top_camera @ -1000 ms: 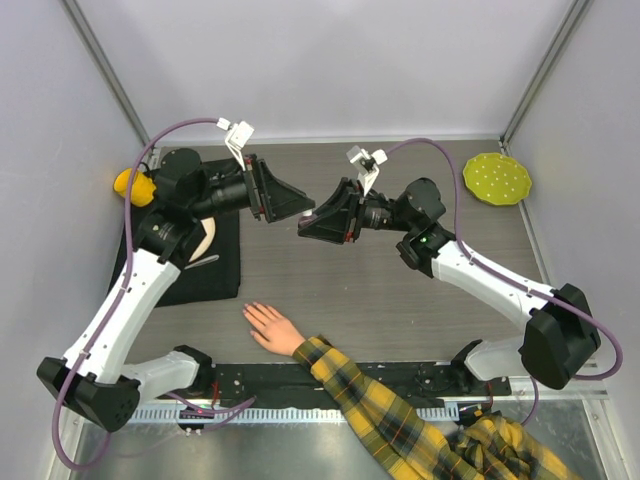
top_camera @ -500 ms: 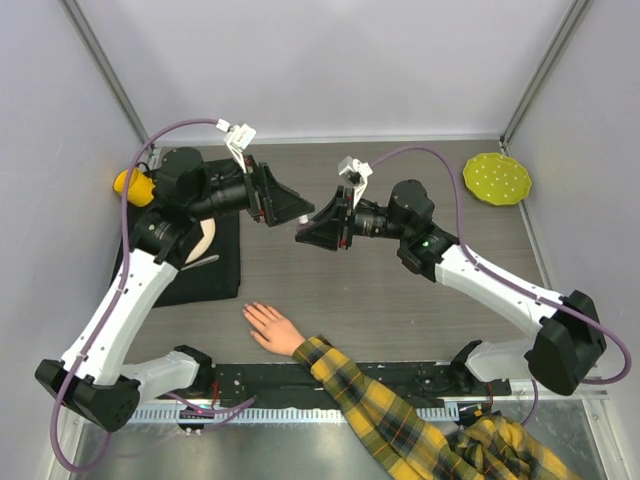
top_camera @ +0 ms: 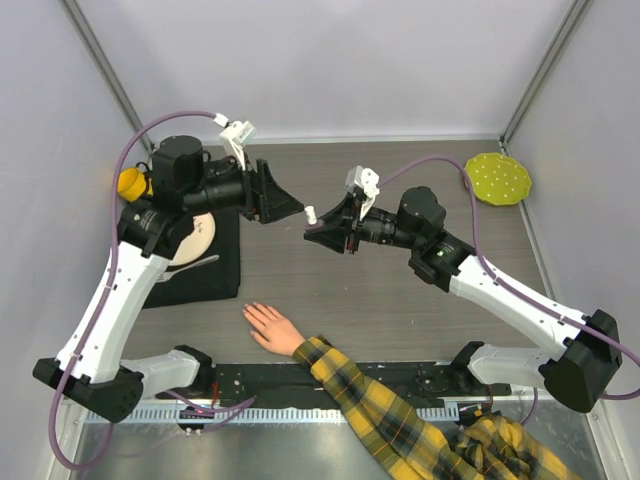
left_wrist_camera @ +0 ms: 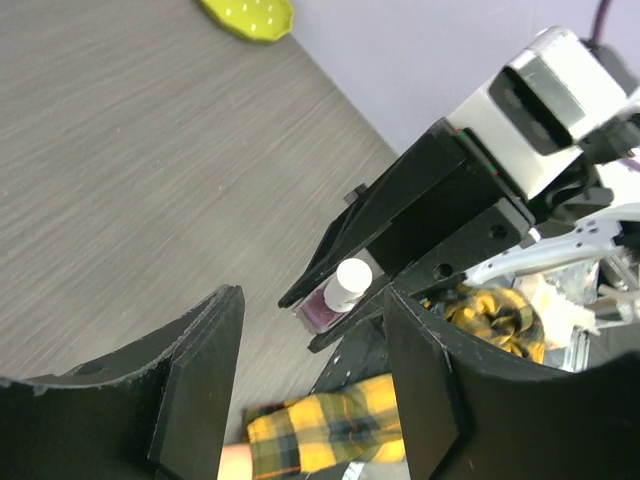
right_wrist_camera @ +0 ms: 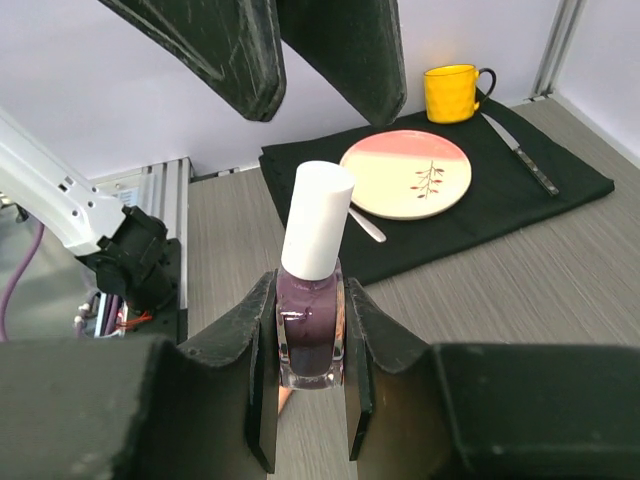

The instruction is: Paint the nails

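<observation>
The nails belong to a pale hand that lies flat on the near part of the tabletop, a little left of the middle. The fingers are spread and point away to the far left. The nails themselves are too small to see clearly from above. A yellow-black plaid sleeve covers the arm, which comes in from the near right corner.

The right pincer is clamped on a small bottle with dark purple content. Its two fingers press on the flat sides of the glass, and the white cap stands free above them. The bottle is held in the air over the middle of the tabletop, well apart from the hand.

The left pincer has its fingers apart and holds nothing. It faces the right pincer from the left. In the right wrist view its two dark fingers hang just above the cap and do not touch it. In the left wrist view the cap shows in the gap between them.

On the far left of the tabletop lies a black mat. On the mat are a pink and cream plate, a spoon and a knife. A yellow mug stands at its far edge. A green dish lies in the far right corner.
</observation>
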You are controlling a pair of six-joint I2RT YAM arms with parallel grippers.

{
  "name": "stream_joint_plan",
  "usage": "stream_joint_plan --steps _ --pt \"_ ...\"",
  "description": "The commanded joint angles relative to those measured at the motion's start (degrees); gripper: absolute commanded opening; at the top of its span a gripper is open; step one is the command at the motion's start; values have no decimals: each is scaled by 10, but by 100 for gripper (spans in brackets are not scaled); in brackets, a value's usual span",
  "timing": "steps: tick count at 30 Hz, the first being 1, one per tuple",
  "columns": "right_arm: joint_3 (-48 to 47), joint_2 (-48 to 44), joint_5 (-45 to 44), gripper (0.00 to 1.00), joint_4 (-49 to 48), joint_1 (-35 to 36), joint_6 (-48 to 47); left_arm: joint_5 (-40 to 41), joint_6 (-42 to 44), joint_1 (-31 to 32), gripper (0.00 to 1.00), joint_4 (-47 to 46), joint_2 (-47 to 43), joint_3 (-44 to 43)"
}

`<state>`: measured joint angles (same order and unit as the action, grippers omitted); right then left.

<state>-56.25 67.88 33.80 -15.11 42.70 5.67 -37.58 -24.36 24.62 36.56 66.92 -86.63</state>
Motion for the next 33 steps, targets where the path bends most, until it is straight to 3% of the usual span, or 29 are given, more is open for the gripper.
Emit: stream_joint_plan --steps 1,11,24,30,33 --pt "-6 -8 -16 1 10 4 -38 -7 39 8 63 64 16 -39" --pt "-11 -11 -16 1 21 5 -39 52 71 68 62 141 66 -87" --pt "-13 -8 -16 1 24 7 -38 73 68 90 55 138 85 -105" --pt "-14 -7 -18 1 25 9 -39 73 68 102 49 135 89 -112" --pt "-14 -8 -22 1 28 9 -41 88 70 104 40 139 90 -118"
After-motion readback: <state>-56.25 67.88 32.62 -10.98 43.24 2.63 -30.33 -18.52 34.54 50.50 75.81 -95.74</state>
